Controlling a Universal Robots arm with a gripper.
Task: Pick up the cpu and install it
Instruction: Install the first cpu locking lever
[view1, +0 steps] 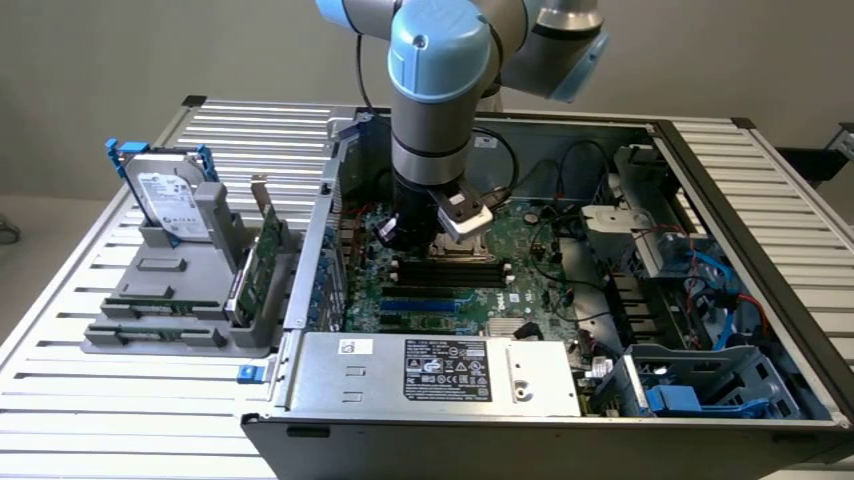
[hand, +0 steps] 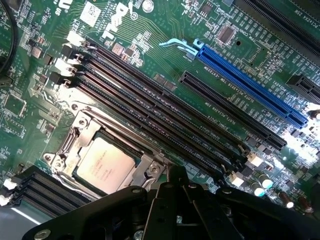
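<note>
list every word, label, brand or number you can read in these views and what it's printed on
None of the text can be read.
White label on the hard drive: print too small.
Black and white labels on the power supply: print too small.
White lettering on the motherboard: blurred.
Marking along the blue slot: blurred.
Faint print on the cpu in its socket: unreadable.
</note>
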